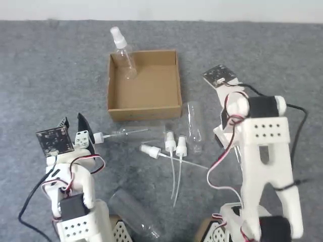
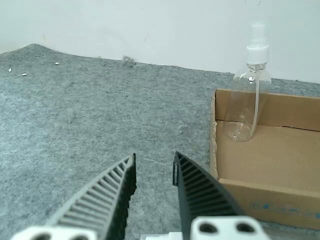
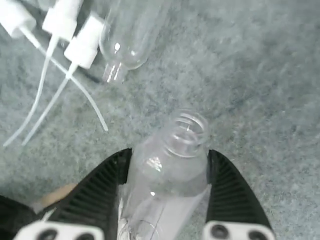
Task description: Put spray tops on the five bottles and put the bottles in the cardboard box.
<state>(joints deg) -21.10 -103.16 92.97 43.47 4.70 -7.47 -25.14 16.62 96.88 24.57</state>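
Observation:
A cardboard box (image 1: 145,108) sits at the table's middle back. One clear bottle with a spray top (image 1: 123,53) stands in its far left corner, also seen from the left wrist (image 2: 247,100). My left gripper (image 2: 154,161) is open and holds nothing, left of the box front (image 1: 74,123). Just beside it lies a capped bottle (image 1: 128,134). My right gripper (image 3: 167,155) is shut on an uncapped clear bottle (image 3: 175,160), neck pointing outward. Three loose spray tops (image 1: 170,142) lie in front of the box, next to an uncapped bottle (image 1: 194,126) lying flat.
Another uncapped bottle (image 1: 136,214) lies near the front edge between the two arm bases. The right arm (image 1: 262,136) stands tall to the right of the loose tops. Grey felt (image 1: 50,75) covers the table.

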